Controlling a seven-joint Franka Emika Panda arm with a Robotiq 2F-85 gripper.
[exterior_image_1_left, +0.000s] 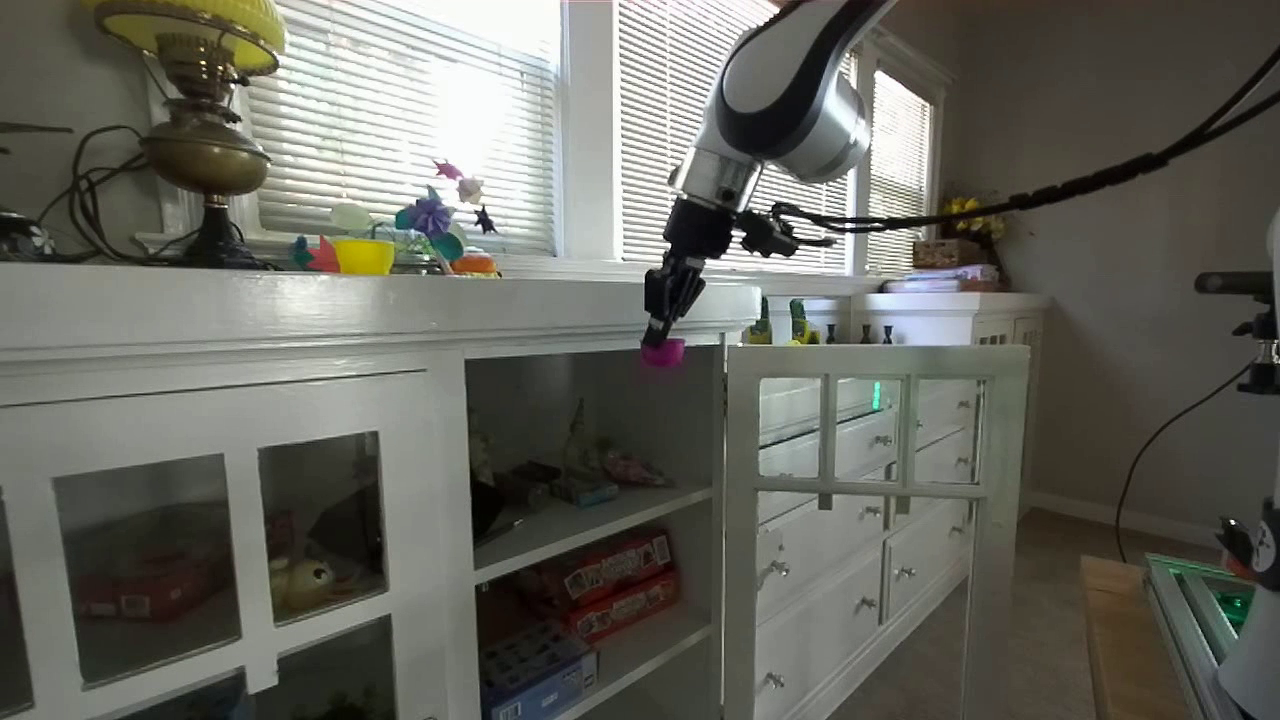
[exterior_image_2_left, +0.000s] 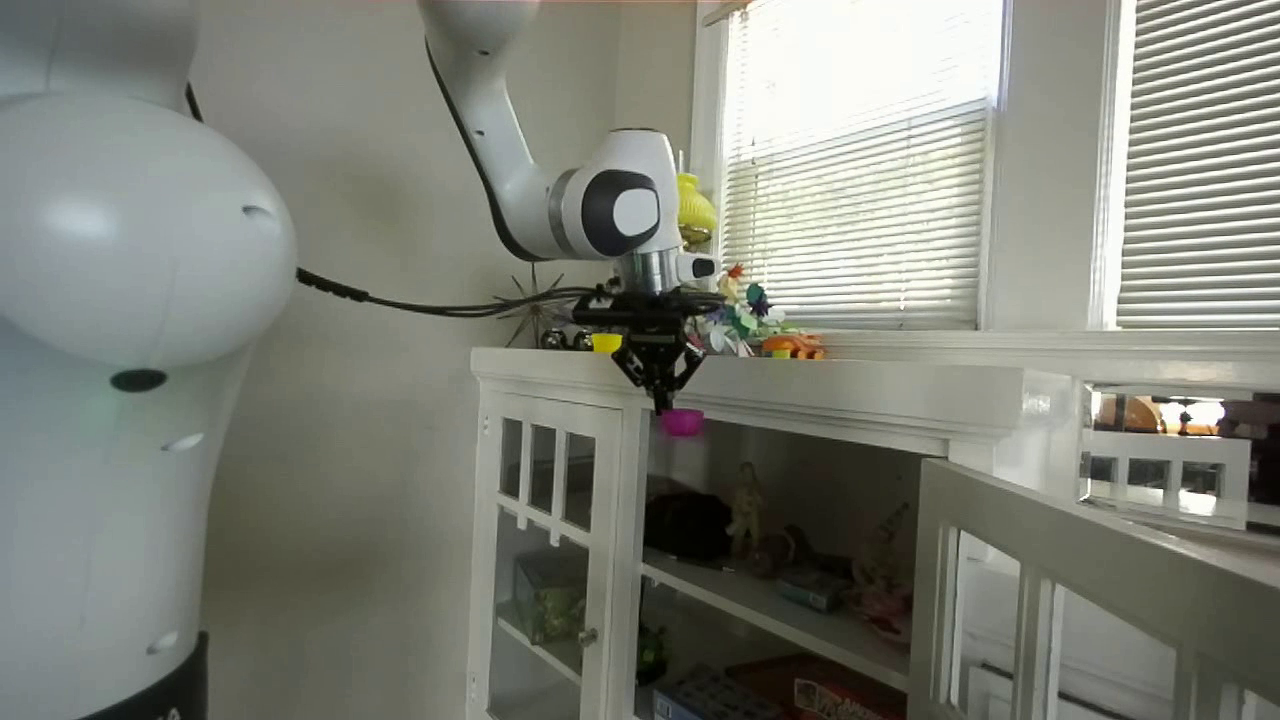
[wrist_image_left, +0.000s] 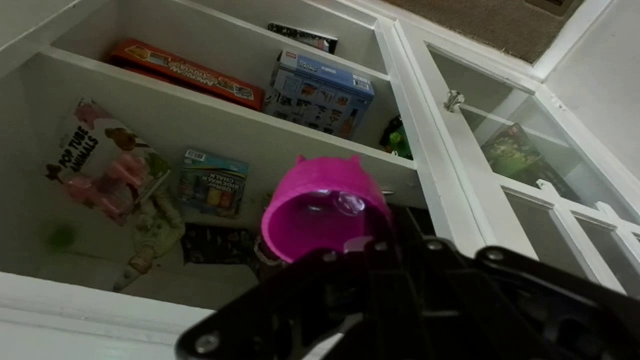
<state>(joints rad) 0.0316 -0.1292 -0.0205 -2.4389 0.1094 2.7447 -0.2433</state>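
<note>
A bright pink cup (wrist_image_left: 320, 220) with two small pointed nubs on its far end is held by its wall in my gripper (wrist_image_left: 397, 227). One finger goes inside the rim, while its partner lies along the outside. A few clear, shiny pieces (wrist_image_left: 350, 203) sit inside the cup. In both exterior views the gripper (exterior_image_1_left: 657, 335) points down just in front of the cabinet's top edge, with the pink cup (exterior_image_2_left: 684, 423) at its fingertips. The open cabinet compartment lies below and behind it. The dark fingertips blend together in the wrist view.
On the upper shelf (exterior_image_1_left: 600, 525) lie a Pop Tube Animals pack (wrist_image_left: 107, 160), a chalk box (wrist_image_left: 212, 182) and a figurine (wrist_image_left: 152, 230). Red boxes (exterior_image_1_left: 620, 590) and a blue box (wrist_image_left: 320, 95) fill the shelf below. The glazed door (exterior_image_1_left: 740, 520) stands swung out. A lamp (exterior_image_1_left: 205, 150) tops the counter.
</note>
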